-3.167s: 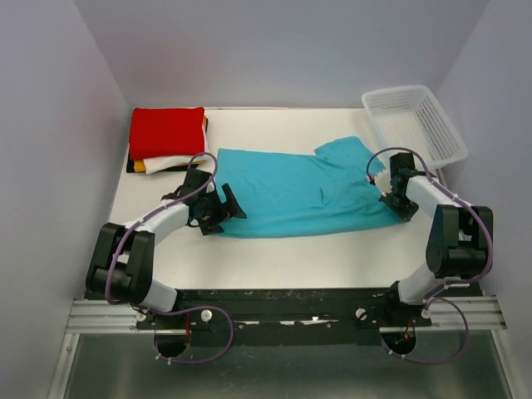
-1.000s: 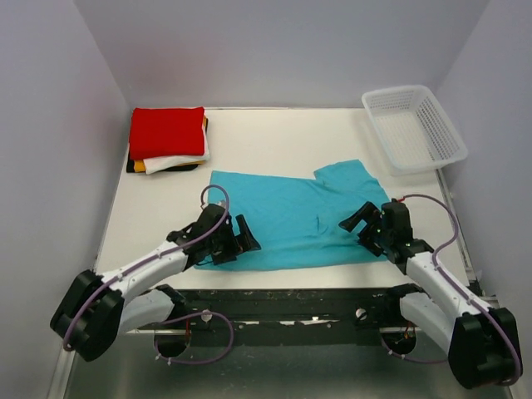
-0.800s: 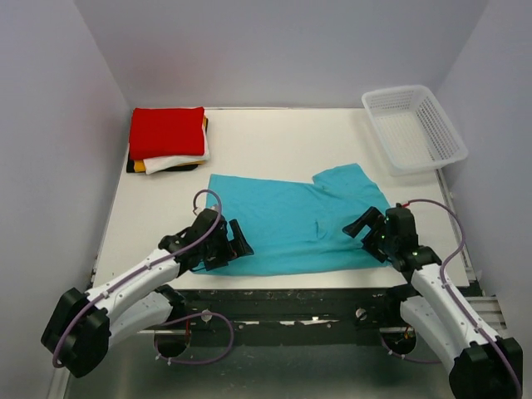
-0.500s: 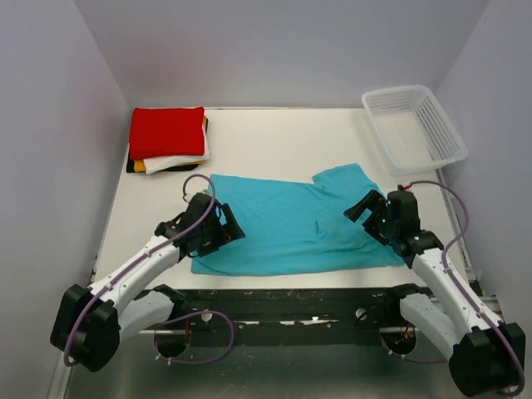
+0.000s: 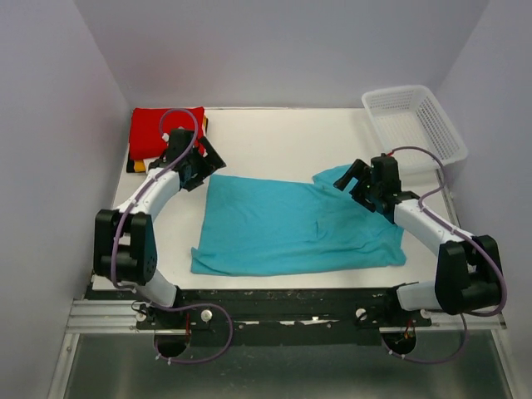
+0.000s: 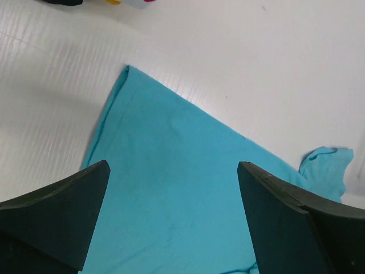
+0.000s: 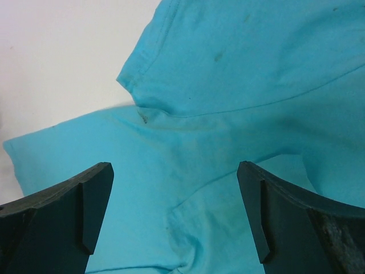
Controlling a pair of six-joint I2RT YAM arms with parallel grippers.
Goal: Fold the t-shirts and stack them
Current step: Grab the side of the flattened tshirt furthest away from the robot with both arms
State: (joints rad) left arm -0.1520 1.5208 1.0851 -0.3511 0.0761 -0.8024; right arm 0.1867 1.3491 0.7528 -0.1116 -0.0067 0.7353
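Note:
A turquoise-blue t-shirt (image 5: pixel 291 229) lies spread flat across the middle of the table. My left gripper (image 5: pixel 202 169) hovers open over its far left corner, and the left wrist view shows that corner (image 6: pixel 126 69) ahead of the open gripper (image 6: pixel 173 171). My right gripper (image 5: pixel 356 177) is open above the far right sleeve (image 5: pixel 337 176). In the right wrist view the sleeve (image 7: pixel 228 57) and wrinkled cloth lie beneath the open gripper (image 7: pixel 174 171). A stack of folded t-shirts (image 5: pixel 162 131), red on top, sits at the back left, partly hidden by my left arm.
A white mesh basket (image 5: pixel 416 125) stands at the back right corner. Grey walls close in the table on three sides. The black rail with the arm bases (image 5: pixel 291 303) runs along the near edge.
Both arms have moved farther back over the shirt, the left to the far left corner, the right to the sleeve. The left gripper stayed open, and the right one has opened. The shirt has moved toward the table's near edge.

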